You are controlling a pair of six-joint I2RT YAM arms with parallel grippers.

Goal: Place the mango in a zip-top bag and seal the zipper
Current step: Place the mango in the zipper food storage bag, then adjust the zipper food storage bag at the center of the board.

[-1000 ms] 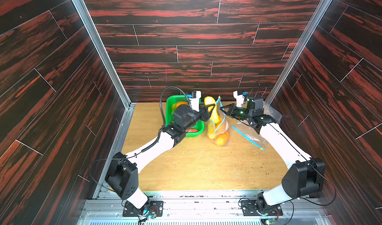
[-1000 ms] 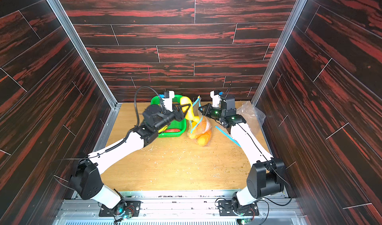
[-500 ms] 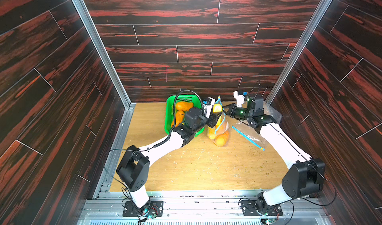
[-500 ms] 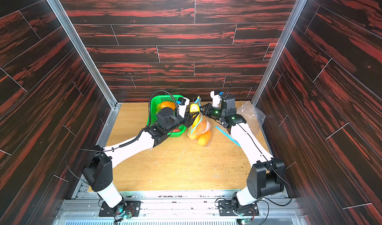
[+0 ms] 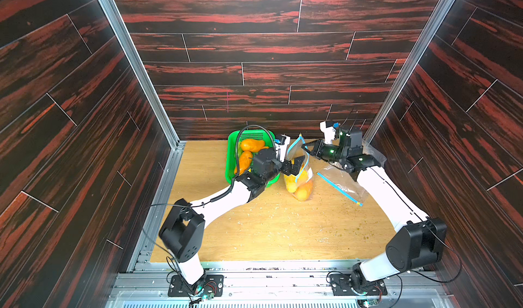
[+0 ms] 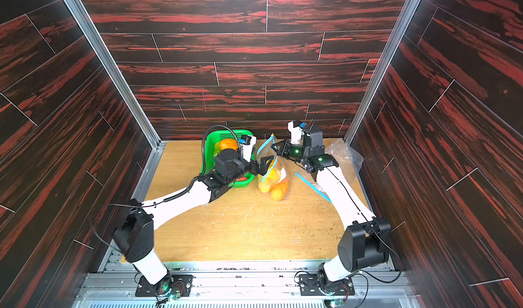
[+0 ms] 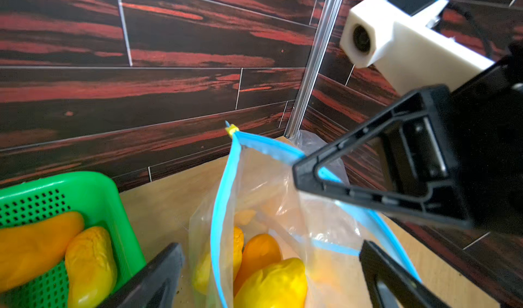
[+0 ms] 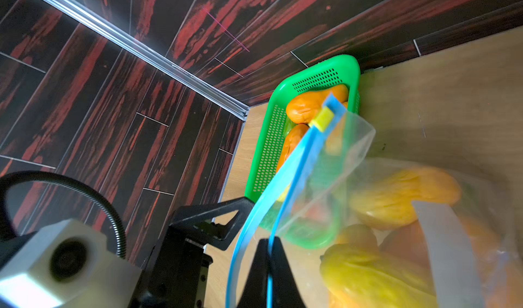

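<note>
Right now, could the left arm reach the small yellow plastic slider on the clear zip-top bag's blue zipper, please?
Probably yes: the left gripper hangs open at the mouth of the clear bag, and nothing stands between it and the yellow slider.

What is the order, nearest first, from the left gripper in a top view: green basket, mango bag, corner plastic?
1. mango bag: left gripper at its mouth.
2. green basket: just beside, robot's left.
3. corner plastic: far back right corner.

The front of the table (image 5: 268,235) is free. Behind it is tight — basket (image 5: 229,162), bag (image 5: 304,184) and spare bag (image 5: 348,183) sit close, with narrow gaps only.
</note>
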